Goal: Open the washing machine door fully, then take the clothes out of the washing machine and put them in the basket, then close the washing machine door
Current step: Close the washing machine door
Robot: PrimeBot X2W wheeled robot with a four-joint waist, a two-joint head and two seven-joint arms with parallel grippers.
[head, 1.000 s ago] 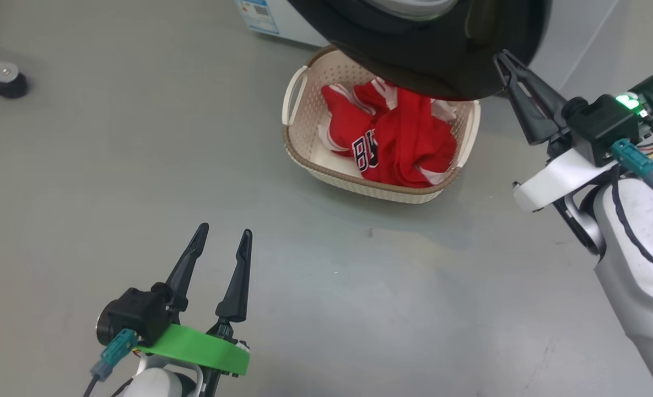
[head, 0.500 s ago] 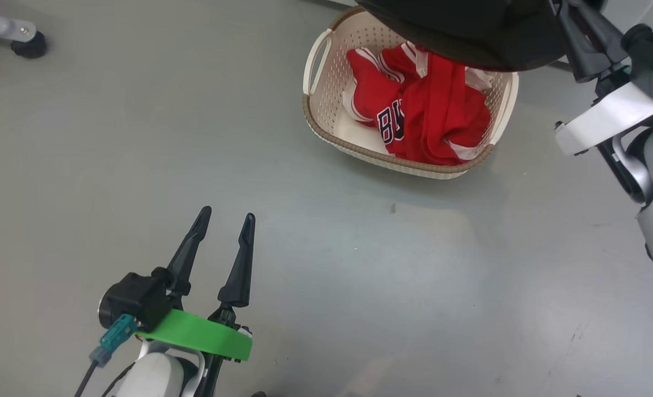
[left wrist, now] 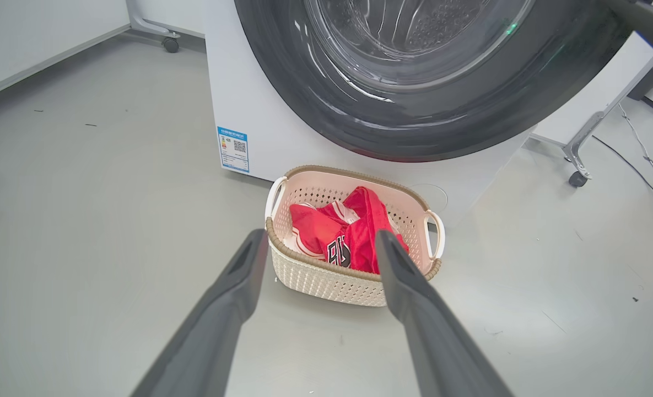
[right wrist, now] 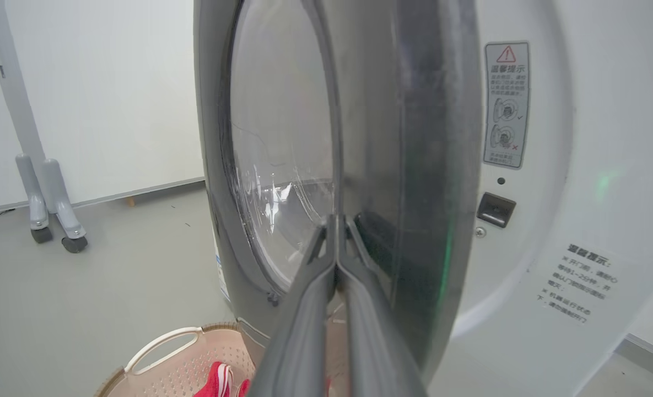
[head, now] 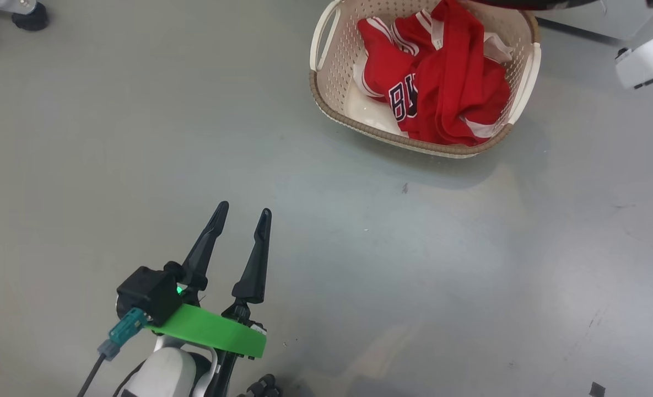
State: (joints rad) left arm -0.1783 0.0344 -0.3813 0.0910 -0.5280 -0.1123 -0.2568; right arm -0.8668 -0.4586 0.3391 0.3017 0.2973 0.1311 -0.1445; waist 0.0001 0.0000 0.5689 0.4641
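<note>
Clothes point(head: 447, 88) still in basket point(head: 339, 58)

One basket point(head: 332, 71) was counted on floor; two side handles point(left wrist: 274, 196) were counted on it. One heap of red clothes point(head: 442, 94) was counted inside; number of separate garments could not be told. One washing machine point(left wrist: 249, 105) was counted, with one door point(left wrist: 414, 118), one blue label point(left wrist: 233, 149) at lower left corner of front and two warning stickers point(right wrist: 506, 105) on white front. Two grippers were counted: left gripper point(head: 244, 208), right gripper point(right wrist: 337, 220); two fingers point(left wrist: 232, 298) were noted on each. Two dark castors point(head: 28, 16) were counted at far left corner of floor.
</note>
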